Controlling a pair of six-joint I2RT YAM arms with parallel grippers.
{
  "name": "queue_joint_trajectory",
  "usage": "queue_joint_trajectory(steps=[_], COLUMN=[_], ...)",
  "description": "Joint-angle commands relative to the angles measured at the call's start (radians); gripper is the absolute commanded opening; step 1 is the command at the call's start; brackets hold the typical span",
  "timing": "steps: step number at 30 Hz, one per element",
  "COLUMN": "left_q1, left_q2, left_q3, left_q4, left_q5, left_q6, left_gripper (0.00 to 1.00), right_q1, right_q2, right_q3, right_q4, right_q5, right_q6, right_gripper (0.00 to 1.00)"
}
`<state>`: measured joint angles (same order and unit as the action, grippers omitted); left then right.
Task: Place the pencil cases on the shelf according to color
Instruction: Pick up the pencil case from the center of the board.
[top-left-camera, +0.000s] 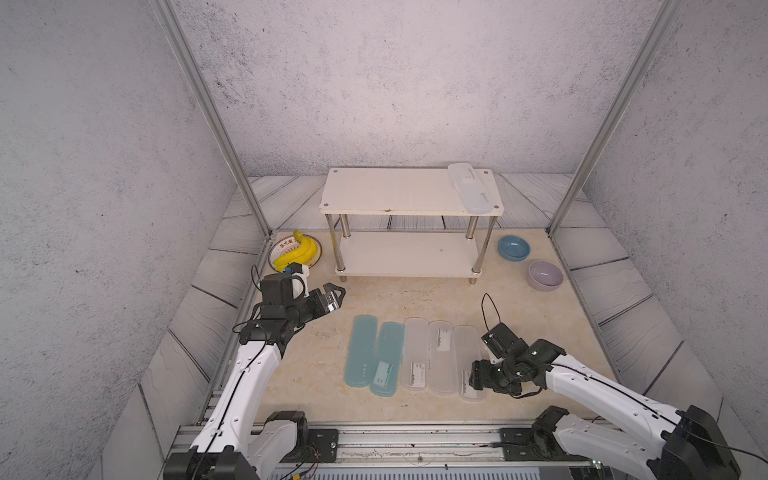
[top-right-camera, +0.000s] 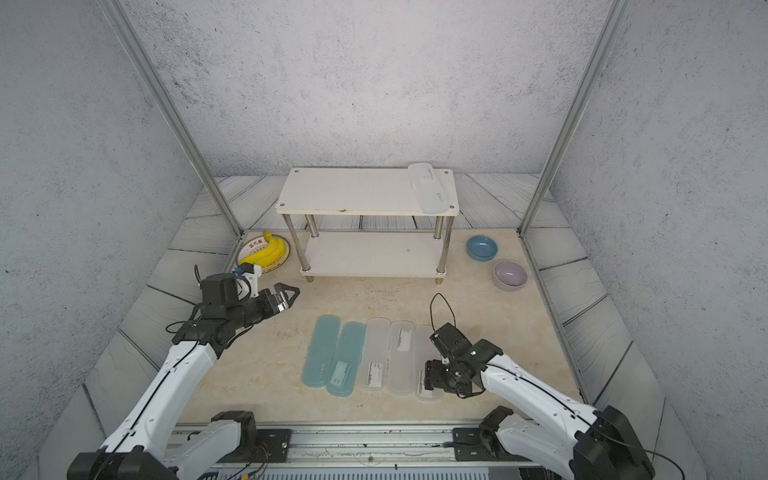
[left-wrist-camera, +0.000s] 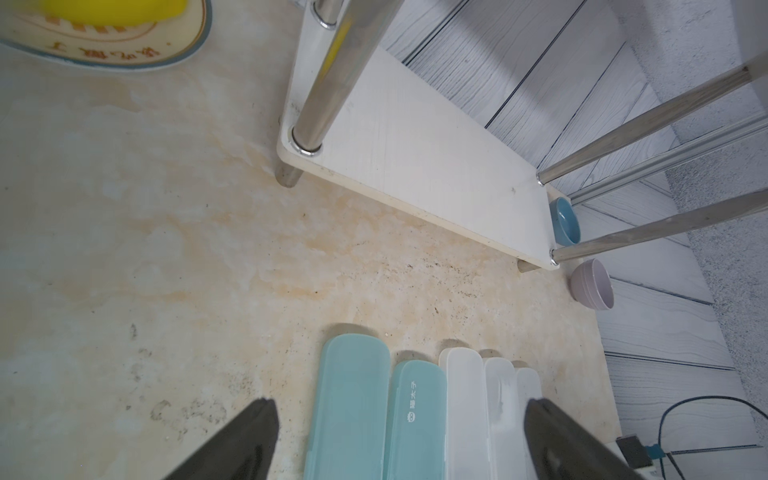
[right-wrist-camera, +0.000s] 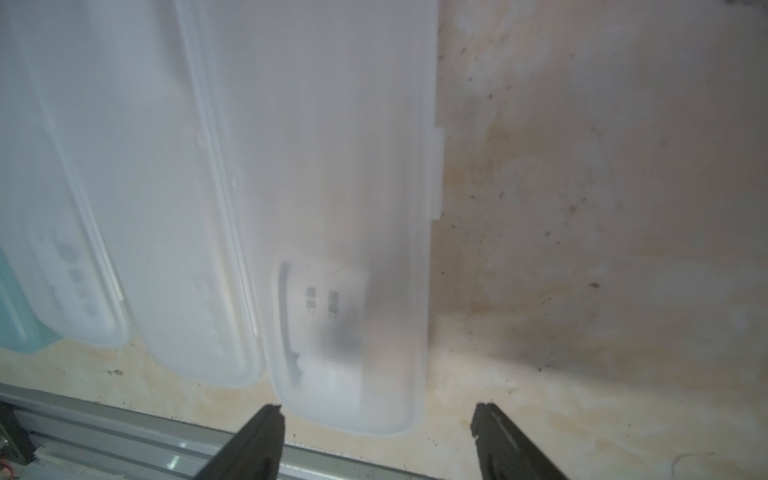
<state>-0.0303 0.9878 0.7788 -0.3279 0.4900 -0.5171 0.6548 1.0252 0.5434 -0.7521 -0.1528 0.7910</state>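
Note:
Five pencil cases lie side by side on the table: two teal ones (top-left-camera: 360, 351) (top-left-camera: 388, 359) and three frosted white ones (top-left-camera: 415, 353) (top-left-camera: 442, 357) (top-left-camera: 467, 353). Another frosted white case (top-left-camera: 473, 189) rests on the right end of the shelf's (top-left-camera: 386, 193) top board. My right gripper (top-left-camera: 476, 380) is open and low at the near end of the rightmost white case (right-wrist-camera: 345, 208), whose rounded end lies just ahead of the fingertips in the right wrist view. My left gripper (top-left-camera: 334, 295) hovers open and empty, left of the shelf's front, looking at the teal cases (left-wrist-camera: 353, 407).
A plate with yellow bananas (top-left-camera: 297, 253) sits left of the shelf. A blue bowl (top-left-camera: 514, 247) and a purple bowl (top-left-camera: 545, 275) stand to its right. The shelf's lower board (top-left-camera: 407, 253) is bare. A metal rail (top-left-camera: 415, 440) runs along the table's near edge.

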Motion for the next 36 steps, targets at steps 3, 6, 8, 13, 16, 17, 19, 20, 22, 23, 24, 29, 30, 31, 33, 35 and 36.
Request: queue_joint_trajectory(steps=[3,6,8,13,16,17,19,20,22,23,24,29,30,31,33,35,36], left_q1=[-0.005,-0.006,-0.005,-0.006,-0.006,-0.006,-0.006,-0.005,-0.006,-0.005,-0.007,-0.007,-0.008,-0.007,-0.007,-0.008,-0.008], left_q2=[-0.026,-0.021,-0.022,-0.040,-0.043,-0.041,-0.037,-0.034,-0.023,-0.016,-0.006,0.039,0.045,0.049,0.055,0.059,0.061], left_q3=[-0.006,-0.004,-0.009,-0.044,-0.064,-0.067,-0.064,-0.064,-0.060,-0.058,-0.055,-0.024,-0.021,-0.018,-0.016,-0.016,-0.018], left_q4=[0.033,0.025,0.024,0.066,0.097,0.096,0.092,0.090,0.094,0.099,0.104,0.107,0.112,0.117,0.125,0.128,0.131], left_q5=[-0.009,-0.011,-0.013,-0.020,-0.019,-0.023,-0.027,-0.028,-0.030,-0.030,-0.030,-0.030,-0.030,-0.031,-0.041,-0.051,-0.056], left_q6=[0.010,0.008,0.000,-0.073,-0.111,-0.115,-0.119,-0.119,-0.122,-0.124,-0.126,-0.122,-0.121,-0.119,-0.116,-0.106,-0.103], left_gripper=[0.99,0.98,0.99,0.99,0.99,0.99,0.99,0.99,0.99,0.99,0.99,0.99,0.99,0.99,0.99,0.99,0.99], right_q1=[0.007,0.007,0.007,0.012,0.014,0.014,0.013,0.012,0.013,0.012,0.011,0.006,0.006,0.005,0.005,0.006,0.007], right_q2=[0.037,0.079,0.125,0.244,0.248,0.235,0.203,0.185,0.169,0.170,0.177,0.200,0.192,0.186,0.178,0.170,0.168], right_q3=[0.013,0.019,0.033,0.092,0.102,0.101,0.094,0.088,0.078,0.076,0.078,0.138,0.135,0.135,0.138,0.140,0.135], right_q4=[0.105,0.138,0.147,0.120,0.067,0.041,0.000,-0.014,-0.026,-0.024,-0.031,-0.035,0.005,0.026,0.057,0.061,0.066], right_q5=[0.023,0.018,0.020,0.062,0.129,0.156,0.196,0.211,0.229,0.228,0.242,0.223,0.179,0.155,0.109,0.100,0.097], right_q6=[-0.009,-0.032,-0.049,-0.095,-0.098,-0.093,-0.083,-0.078,-0.058,-0.050,-0.036,-0.049,-0.066,-0.074,-0.090,-0.089,-0.088], right_gripper=[0.82,0.94,0.99,1.00,1.00,1.00,1.00,1.00,1.00,1.00,1.00,1.00,1.00,0.99,0.99,0.99,0.99])
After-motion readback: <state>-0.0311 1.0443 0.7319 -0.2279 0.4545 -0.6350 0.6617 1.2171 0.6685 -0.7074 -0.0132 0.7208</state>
